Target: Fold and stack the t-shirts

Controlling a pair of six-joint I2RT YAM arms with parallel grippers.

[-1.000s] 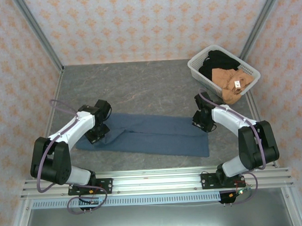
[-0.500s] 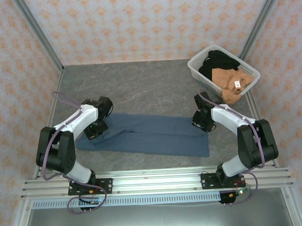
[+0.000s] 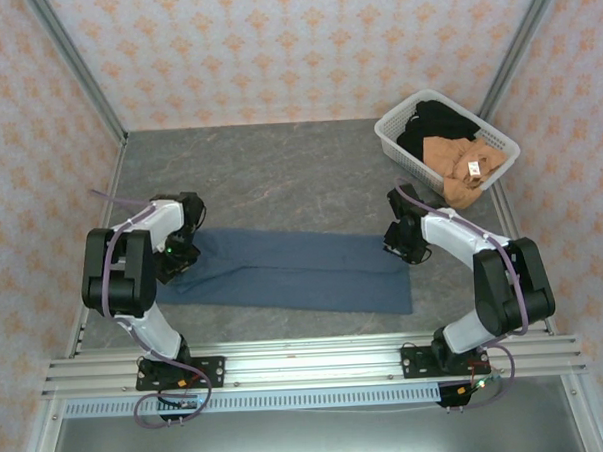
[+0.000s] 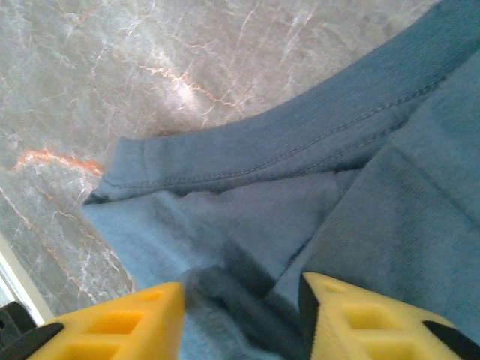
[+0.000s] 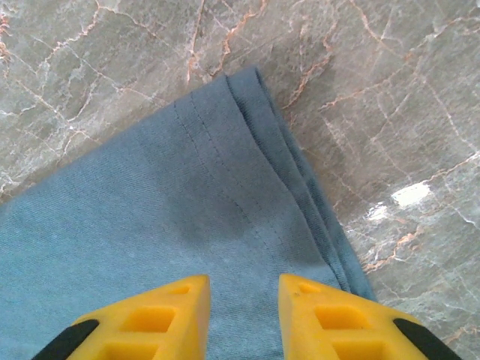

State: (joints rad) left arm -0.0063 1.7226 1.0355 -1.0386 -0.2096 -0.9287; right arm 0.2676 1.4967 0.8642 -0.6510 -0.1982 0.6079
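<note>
The slate-blue t-shirt (image 3: 294,274) lies folded into a long strip across the near half of the table. My left gripper (image 3: 178,253) is low over its left end, by the collar. In the left wrist view that gripper (image 4: 241,296) stands open, with a raised ridge of the blue cloth (image 4: 300,150) between the yellow fingers (image 4: 135,315). My right gripper (image 3: 406,243) hovers open over the shirt's far right corner, and its fingers (image 5: 172,307) straddle flat hemmed cloth (image 5: 150,210). A tan-brown t-shirt (image 3: 459,159) with a white tag (image 3: 473,168) and a black t-shirt (image 3: 435,120) lie in the basket.
The white lattice basket (image 3: 396,140) stands at the back right corner. Grey marble tabletop (image 3: 279,177) lies bare behind the shirt. Patterned walls and metal frame posts (image 3: 75,71) close in the table. The aluminium rail (image 3: 307,361) runs along the near edge.
My left gripper has slid left along the shirt toward its left end, and the arm has folded in. The shirt's right edge has shifted slightly left. The right gripper has stayed put.
</note>
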